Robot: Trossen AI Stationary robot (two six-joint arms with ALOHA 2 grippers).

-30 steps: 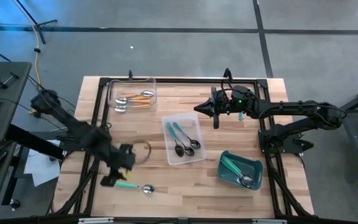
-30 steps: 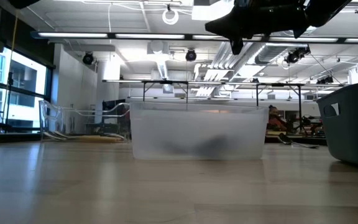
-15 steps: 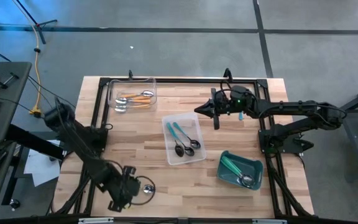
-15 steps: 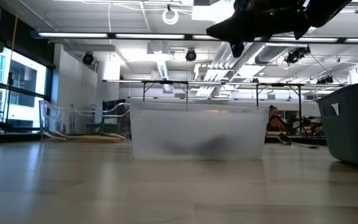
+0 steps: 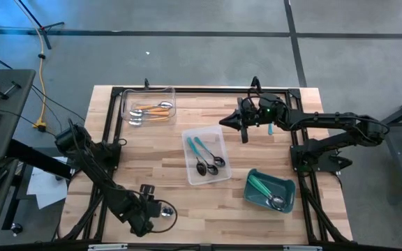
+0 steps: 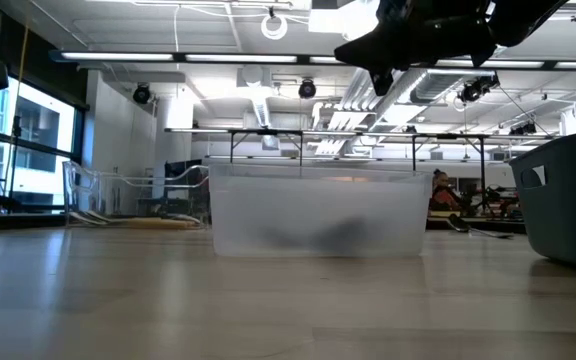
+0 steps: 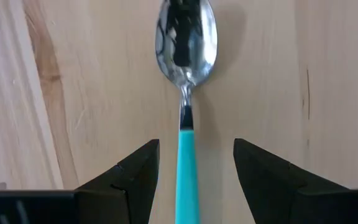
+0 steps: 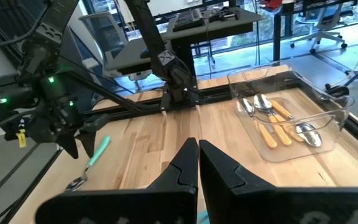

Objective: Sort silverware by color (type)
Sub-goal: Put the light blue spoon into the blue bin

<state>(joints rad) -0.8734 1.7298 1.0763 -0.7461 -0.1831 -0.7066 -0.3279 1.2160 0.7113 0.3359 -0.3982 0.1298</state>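
Left end effector [image 7: 194, 180] half open straddling the teal spoon [image 7: 185, 93] on the tabletop [image 7: 303, 93]; next up: close and lift.

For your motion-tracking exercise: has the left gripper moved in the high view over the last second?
Yes. The left gripper moved toward the table's near edge, now straddling the teal-handled spoon.

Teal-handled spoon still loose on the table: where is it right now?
The teal-handled spoon lies flat on the bare wood near the table's front-left edge in the high view, its handle between the open fingers of the left gripper, well apart from the clear trays.
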